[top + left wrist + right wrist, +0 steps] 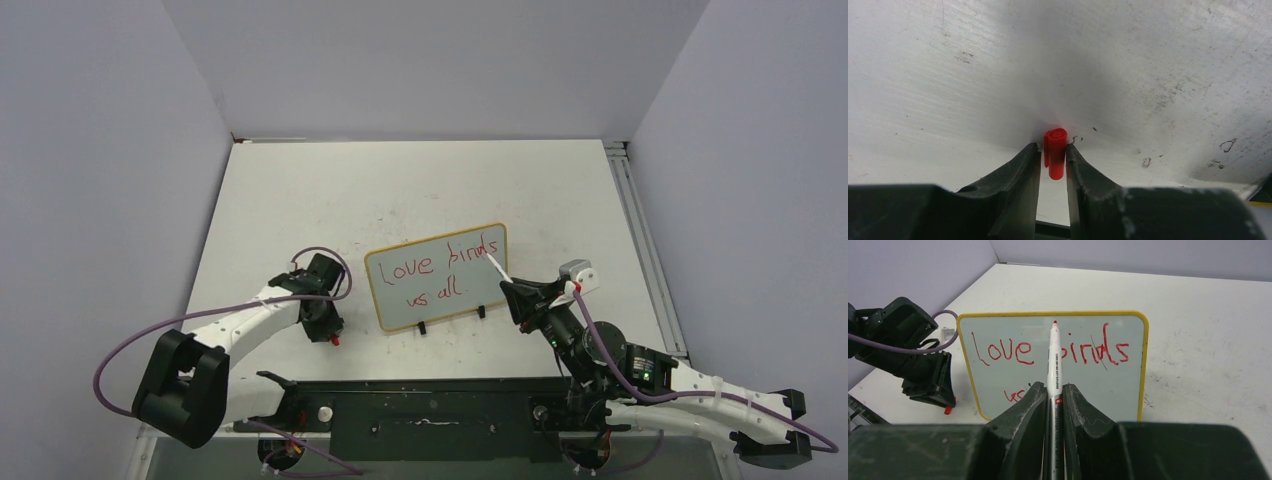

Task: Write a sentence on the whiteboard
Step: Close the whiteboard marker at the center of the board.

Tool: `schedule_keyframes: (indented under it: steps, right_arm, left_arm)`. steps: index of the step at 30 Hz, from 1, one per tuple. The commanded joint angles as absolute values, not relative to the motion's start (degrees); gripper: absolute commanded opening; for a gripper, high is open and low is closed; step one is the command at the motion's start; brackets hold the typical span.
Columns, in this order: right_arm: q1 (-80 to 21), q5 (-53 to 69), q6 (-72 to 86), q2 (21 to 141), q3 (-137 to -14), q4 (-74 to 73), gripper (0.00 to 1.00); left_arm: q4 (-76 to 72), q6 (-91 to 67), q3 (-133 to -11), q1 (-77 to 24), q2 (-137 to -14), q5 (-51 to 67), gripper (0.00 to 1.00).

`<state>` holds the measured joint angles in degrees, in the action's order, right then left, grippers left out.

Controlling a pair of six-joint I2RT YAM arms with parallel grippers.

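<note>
The whiteboard [440, 296] stands tilted on two black feet at the table's middle; it also shows in the right wrist view [1133, 385]. The sentence [442, 266] reads "Love binds" over "us all" in red; it also shows in the right wrist view [1003, 351]. My right gripper [522, 294] is shut on a white marker [1054, 360], red tip pointing at the board's upper part, just off it. My left gripper [328, 335] is closing on the red marker cap [1055, 150], pointing down at the table left of the board.
The white table [420, 190] is scuffed, with grey walls on three sides. A metal rail [640, 240] runs along its right edge. A black base plate [430, 410] lies at the near edge between the arm bases.
</note>
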<state>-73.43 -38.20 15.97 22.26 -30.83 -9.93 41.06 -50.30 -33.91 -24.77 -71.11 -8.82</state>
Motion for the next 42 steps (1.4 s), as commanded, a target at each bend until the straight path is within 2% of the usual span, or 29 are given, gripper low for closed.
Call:
schedule_keyframes:
  steps: [1, 8, 16, 27, 34, 42]
  right_arm:
    - [-73.48, -38.57, 15.45, 21.78, -30.50, -8.33, 0.05]
    - [-73.74, -38.61, 15.28, 21.62, -30.70, -8.33, 0.05]
    - [-74.00, -35.26, 13.89, 23.75, -31.22, -7.32, 0.05]
    - [-74.33, -23.83, 15.38, 33.28, -32.89, -5.26, 0.05]
    - [-76.11, -18.60, 20.21, 35.45, -30.64, 3.00, 0.05]
    - [-85.77, -27.42, 23.25, 44.04, -29.49, 13.77, 0.05]
  left_arm:
    - [38.24, -50.27, -33.93, -25.31, -72.92, -9.66, 0.22]
    - [37.74, -50.63, -34.19, -25.40, -73.18, -9.85, 0.10]
    - [38.18, -52.56, -33.82, -25.31, -65.94, -10.50, 0.00]
    - [39.11, -55.33, -32.13, -24.79, -52.41, -7.84, 0.00]
    - [40.69, -57.77, -34.07, -24.70, -42.35, -4.04, 0.00]
    - [40.77, -61.89, -36.89, -24.70, -35.34, 1.65, 0.00]
